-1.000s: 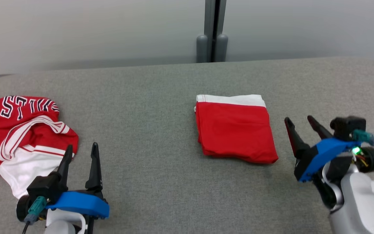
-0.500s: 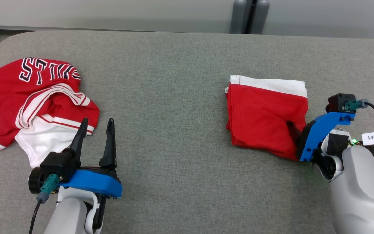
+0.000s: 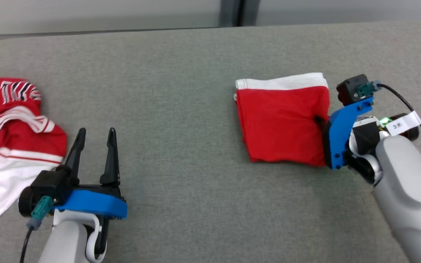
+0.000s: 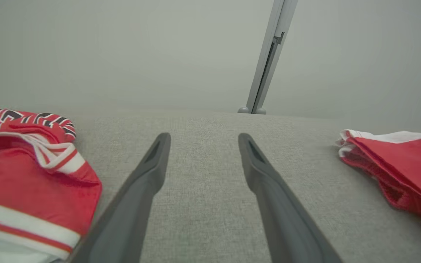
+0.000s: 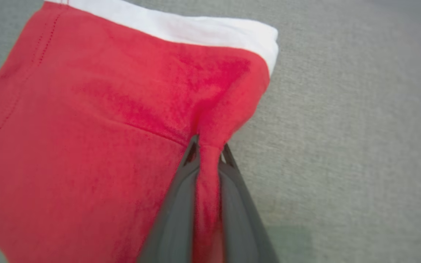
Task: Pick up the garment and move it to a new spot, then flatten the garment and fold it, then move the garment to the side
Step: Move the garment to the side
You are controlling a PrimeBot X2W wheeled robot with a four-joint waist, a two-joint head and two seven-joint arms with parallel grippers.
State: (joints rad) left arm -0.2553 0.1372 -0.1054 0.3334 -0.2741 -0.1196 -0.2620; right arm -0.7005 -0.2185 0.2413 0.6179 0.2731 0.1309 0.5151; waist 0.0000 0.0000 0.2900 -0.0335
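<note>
Well, the grey table is taking up most of the space in front of the robot, and two pieces of clothing are lying on it. One is a crumpled shirt, red and white with letters on it, sitting far over on the robot's left. The other is the folded red cloth, lying flat on the robot's right side, with its white strip running along the far edge. It is looking close to square.

Of the two grippers, the right gripper is squeezing tight on the right edge of the folded red cloth, and a little ridge of red is bunching up between its fingers. The cloth is lying to the left of that gripper, so I think a pull toward the robot's right would be dragging it to the side. The left gripper is standing wide apart, holding nothing, near the crumpled shirt and well apart from the folded one. So the right arm is the nearer one.
</note>
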